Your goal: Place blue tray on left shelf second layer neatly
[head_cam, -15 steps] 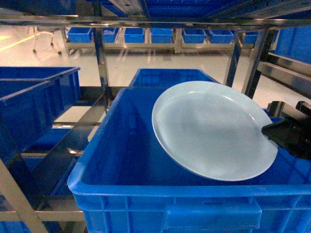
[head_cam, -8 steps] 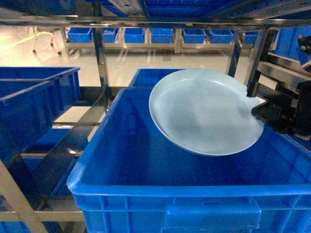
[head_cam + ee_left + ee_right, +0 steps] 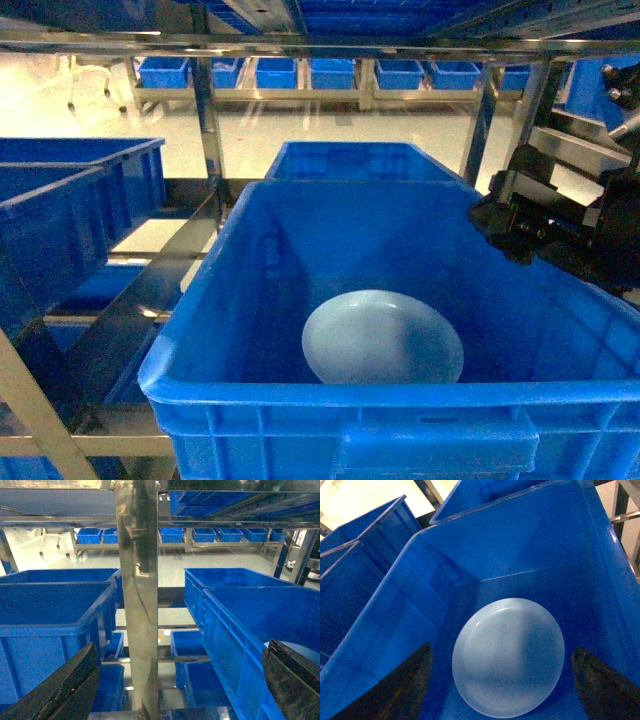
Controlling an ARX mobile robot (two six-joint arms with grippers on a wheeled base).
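Lying flat inside the big blue crate (image 3: pixel 250 300), white plate (image 3: pixel 383 338) sits near its front wall. Right gripper (image 3: pixel 502 680) above it, jaws open, empty. Left gripper (image 3: pixel 180 680) jaws open too.

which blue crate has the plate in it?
The nearest crate, front and centre in the head view: the white plate lies on its floor. The crate behind and the left crates show none.

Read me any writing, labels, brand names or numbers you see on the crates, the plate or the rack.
None: no text, label, brand or number is readable in any view.
The white plate is plain.
The crate holding it shows only moulded ribs.
The steel upright shows only reflections.
The distant crates are too small to tell.
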